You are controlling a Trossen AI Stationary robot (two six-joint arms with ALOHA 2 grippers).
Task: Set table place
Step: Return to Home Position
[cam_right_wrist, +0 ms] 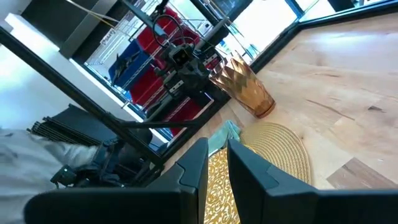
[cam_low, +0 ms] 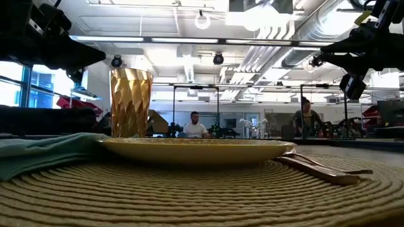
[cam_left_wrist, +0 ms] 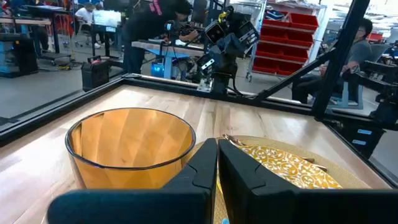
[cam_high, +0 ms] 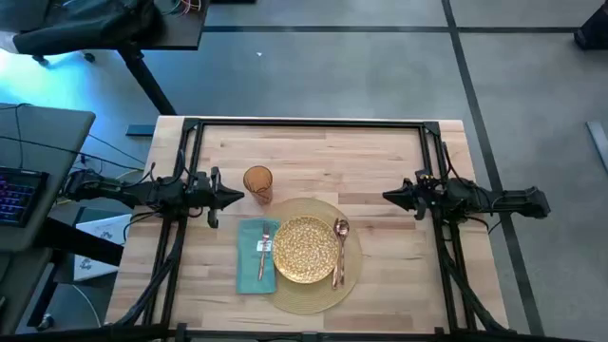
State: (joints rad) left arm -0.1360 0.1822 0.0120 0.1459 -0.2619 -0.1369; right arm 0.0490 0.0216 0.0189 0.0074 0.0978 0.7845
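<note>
On the light-wood table [cam_high: 313,157] a round woven placemat [cam_high: 313,302] lies near the front edge. A gold speckled plate [cam_high: 306,249] rests on it. A teal napkin [cam_high: 249,271] lies flat to the plate's left, with a copper fork [cam_high: 265,245] on it. A copper spoon [cam_high: 339,242] lies on the mat to the plate's right. An amber tumbler [cam_high: 258,180] stands upright on the wood behind the napkin. My left gripper [cam_high: 237,198] hovers shut just left of the tumbler. My right gripper [cam_high: 386,197] hovers slightly open to the right of the mat. Neither holds anything.
A black rail frame [cam_high: 309,123] runs around the tabletop and both arms reach in over its side rails. A grey desk with a keyboard [cam_high: 19,190] stands off the table's left. Bare wood lies behind the tumbler. People sit in the room beyond [cam_low: 194,126].
</note>
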